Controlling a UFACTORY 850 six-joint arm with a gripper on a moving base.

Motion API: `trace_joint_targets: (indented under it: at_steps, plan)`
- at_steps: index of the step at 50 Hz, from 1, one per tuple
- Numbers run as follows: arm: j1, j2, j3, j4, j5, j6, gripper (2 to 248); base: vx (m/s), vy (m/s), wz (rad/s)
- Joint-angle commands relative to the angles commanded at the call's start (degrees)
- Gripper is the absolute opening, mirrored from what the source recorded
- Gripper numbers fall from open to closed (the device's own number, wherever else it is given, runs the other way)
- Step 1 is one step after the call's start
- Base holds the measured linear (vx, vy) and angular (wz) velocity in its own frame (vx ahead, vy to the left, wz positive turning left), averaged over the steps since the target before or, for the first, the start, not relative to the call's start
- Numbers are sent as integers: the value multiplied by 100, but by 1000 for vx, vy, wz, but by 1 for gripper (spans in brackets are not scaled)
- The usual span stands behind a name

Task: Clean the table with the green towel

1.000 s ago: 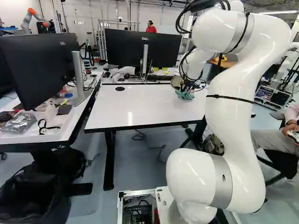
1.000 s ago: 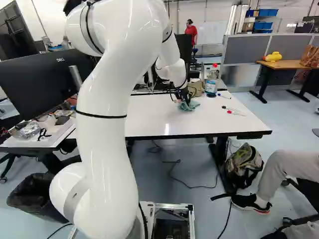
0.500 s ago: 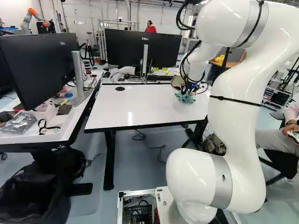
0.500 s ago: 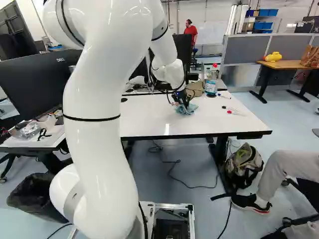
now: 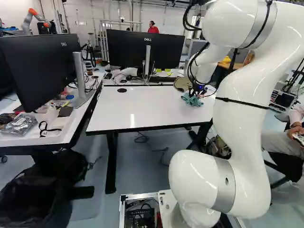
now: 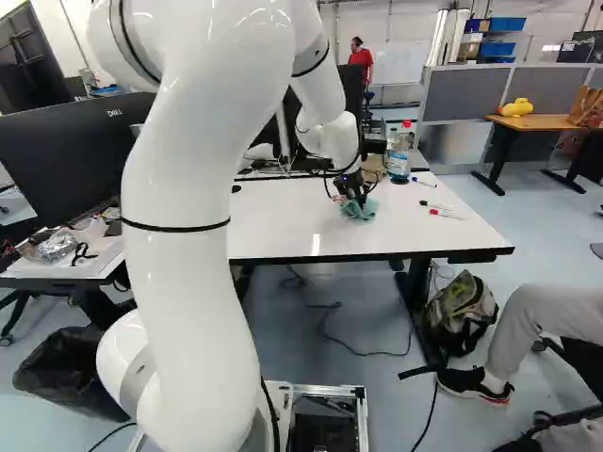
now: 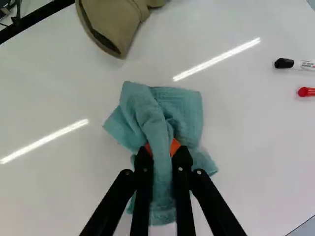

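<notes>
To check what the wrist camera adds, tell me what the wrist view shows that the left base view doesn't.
Only the wrist view: the orange pads, a black-capped marker and a red one.
Only the left base view: two monitors and the arm's white links.
Both: the green towel, gripper and white table.

Bottle [image 6: 399, 162] beside a cap [image 7: 109, 22], perhaps
</notes>
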Motion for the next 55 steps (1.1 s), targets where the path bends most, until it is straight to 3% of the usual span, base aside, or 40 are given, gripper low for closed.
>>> trace_joint_targets:
  at_steps: [26, 55]
  plan:
    - [192, -472, -630, 0, 0, 0, 50, 0, 0, 0]
    - [446, 37, 49, 0, 0, 0, 50, 0, 0, 0]
